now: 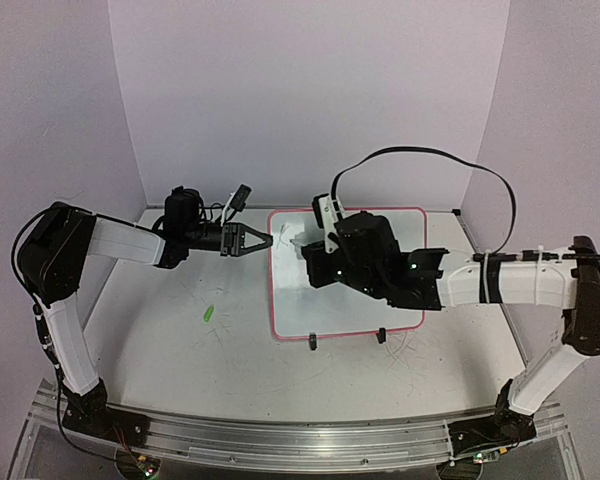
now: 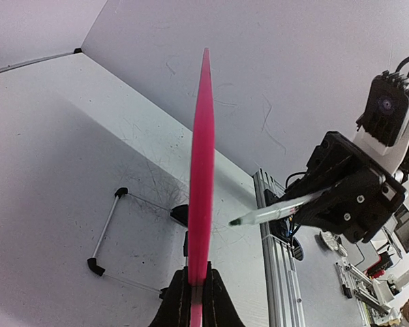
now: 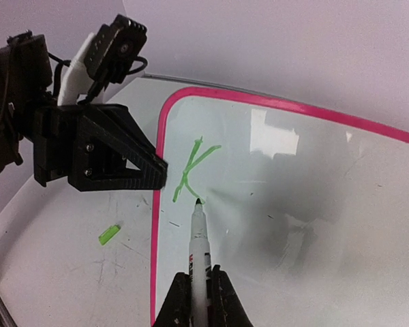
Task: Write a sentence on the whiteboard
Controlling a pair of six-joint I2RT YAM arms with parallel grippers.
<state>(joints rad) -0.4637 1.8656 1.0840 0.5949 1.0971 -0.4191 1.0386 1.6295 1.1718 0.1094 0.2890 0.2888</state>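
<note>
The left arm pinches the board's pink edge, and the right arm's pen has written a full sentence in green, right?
Not quite. The right wrist view shows only one green letter, a K, on the whiteboard. The rest holds: the left gripper pinches the pink edge, and the right gripper holds the pen.

Both arms at the whiteboard's far-left corner

L gripper (image 1: 263, 241) pinched on left edge of pink-framed whiteboard (image 1: 400, 300), mid-table, w/ two black feet (image 1: 312, 342) at near edge. R gripper (image 1: 308, 250) over board's far-left area, pale marker (image 1: 296, 240) barely visible. Small green piece (image 1: 208, 313) on table (image 1: 160, 350), left of board.
</note>
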